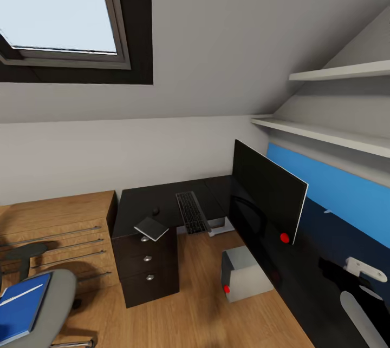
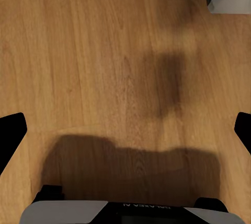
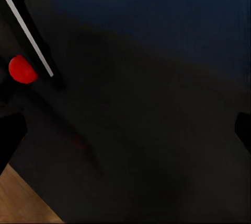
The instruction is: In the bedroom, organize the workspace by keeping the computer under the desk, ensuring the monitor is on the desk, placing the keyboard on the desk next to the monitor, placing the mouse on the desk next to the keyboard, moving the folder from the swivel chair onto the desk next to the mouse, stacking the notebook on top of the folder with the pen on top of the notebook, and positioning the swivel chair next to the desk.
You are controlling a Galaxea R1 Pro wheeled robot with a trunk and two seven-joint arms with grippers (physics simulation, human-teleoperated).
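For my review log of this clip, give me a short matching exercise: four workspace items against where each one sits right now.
Items:
1. folder
2. notebook
3. computer
4. keyboard

Places:
A. on the wood floor, under the desk edge
B. on the desk corner above the drawers, overhanging the edge
C. on the swivel chair seat
D. flat on the desk top, in front of the monitor

Pairs: 1-C, 2-B, 3-A, 4-D

Skylight [image 1: 59,4], two white wall shelves [image 1: 330,134], blue wall panel [image 1: 341,188], light-wood cabinet [image 1: 54,229]
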